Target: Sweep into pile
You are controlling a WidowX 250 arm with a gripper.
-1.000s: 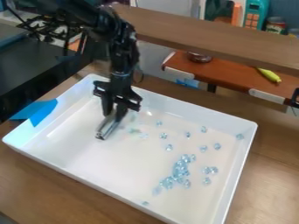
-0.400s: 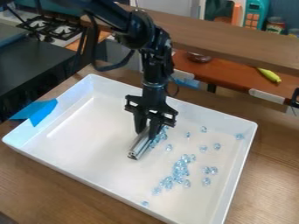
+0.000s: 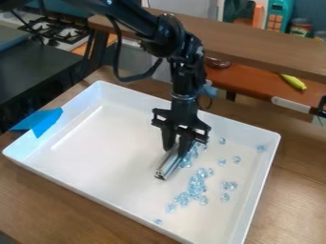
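One black robot arm (image 3: 186,66) comes in from the far left. Its one black gripper (image 3: 176,149) hangs over the middle of one big white tray (image 3: 76,178), a bit to the right. The gripper is squeezing one shiny silver bar (image 3: 167,167) between its two fingers. The bar slants, with its end pointing to the near left.

The little blue see-through beads (image 3: 195,185) are in the tray, in two bunches with some strays. One bunch is just to the right of the bar. The bigger bunch is a long, bendy pile nearer the front, right of the middle. The beads there are so bunched up that I can't count them well, but it looks like more than ten.

Seven beads sit on their own over on the right side: four farther back, and three nearer, with two of those side by side. One more bead (image 3: 158,222) is by itself at the near edge.

One piece of blue tape (image 3: 43,123) goes over the left rim of the tray. The tray is on a brown wood table (image 3: 290,190). Far behind it, on the right, one yellow thing (image 3: 294,82) and one round dark bowl (image 3: 218,62) are on a red-brown shelf (image 3: 251,81). One stove top (image 3: 58,32) is at the far left.
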